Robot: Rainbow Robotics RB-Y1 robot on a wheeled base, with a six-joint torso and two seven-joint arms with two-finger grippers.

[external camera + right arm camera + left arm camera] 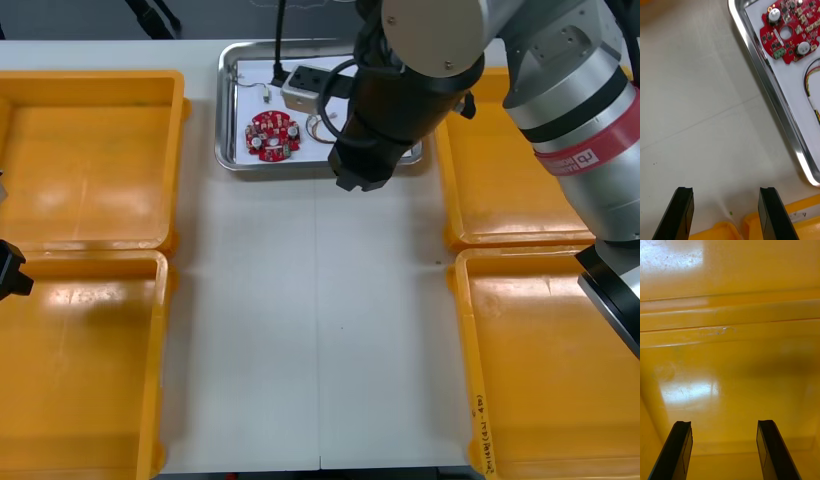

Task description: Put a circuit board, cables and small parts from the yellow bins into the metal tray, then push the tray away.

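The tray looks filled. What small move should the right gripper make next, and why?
Probably lower the right gripper, open over bare table beside the metal tray, to the tray's near rim for pushing: the circuit board and a red and yellow cable lie inside. The left gripper hangs open over a yellow bin.

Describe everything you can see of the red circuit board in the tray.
The circuit board is round, red and flat, with a notched edge and a round hole at its middle. It carries two silver-topped cylinders, a green block, small white connectors and dark chips. It lies face up on the white inside of the metal tray, toward its left, a red and yellow cable looped beside it. The open right gripper hovers beside the tray, not touching it.
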